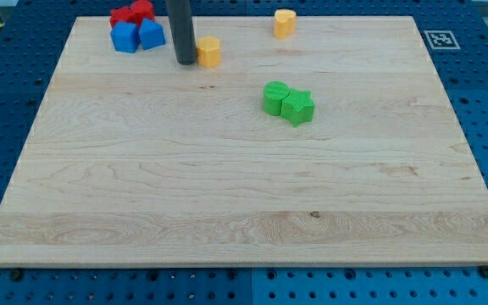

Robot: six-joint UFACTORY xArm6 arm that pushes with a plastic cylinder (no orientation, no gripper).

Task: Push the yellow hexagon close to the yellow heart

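Near the view's top, left of centre, the yellow hexagon [209, 51] is seen on the desk [227, 186], with my tip [185, 62] just beside or touching its left face; no fingers are fitted, so nothing is pinched. It is judged a small, light, stiff block, likely to slide easily and to swivel unless pushed squarely on that left face. The yellow heart [285, 23] lies to the right, unobstructed; the two green blocks [288, 102] and the red [132, 12] and blue blocks [137, 36] are set apart

Bare board [244, 51] between yellow blocks
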